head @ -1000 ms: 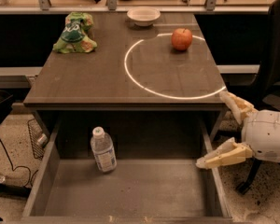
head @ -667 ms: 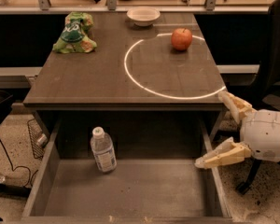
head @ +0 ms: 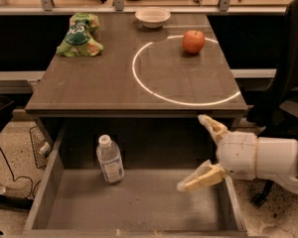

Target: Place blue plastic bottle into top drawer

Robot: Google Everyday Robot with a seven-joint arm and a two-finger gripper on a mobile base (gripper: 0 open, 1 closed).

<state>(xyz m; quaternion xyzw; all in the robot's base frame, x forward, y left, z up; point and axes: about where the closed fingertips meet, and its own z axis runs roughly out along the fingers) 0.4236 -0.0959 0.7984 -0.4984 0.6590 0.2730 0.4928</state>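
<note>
Placement looks done from where you sit: the blue plastic bottle (head: 110, 159) is inside the top drawer (head: 139, 205), standing on its base with the white cap up and leaning slightly to the left. You will find it in the far left part of the drawer, close to the dark back under the desk (head: 94, 83), with bare scuffed drawer bottom on its near and right sides. The drawer is pulled out toward the near edge of the scene. Your end effector (head: 191, 152) is at the right side of the drawer, well apart from the bottle and touching nothing you can see. Its two tan fingers (head: 203, 177) are spread wide and point left, holding nothing. The upper one reaches up just below the desk's front edge, and the lower one hangs over the right part of the drawer bottom, with the white wrist housing behind them past the drawer's right wall. Up on the desk, you have a green snack bag (head: 80, 34) at the far left, a white bowl (head: 152, 17) at the far middle and a red apple (head: 193, 41) at the far right. A bright ring of light (head: 139, 81) runs around the right half of the desktop, and the apple sits just inside its far edge.
</note>
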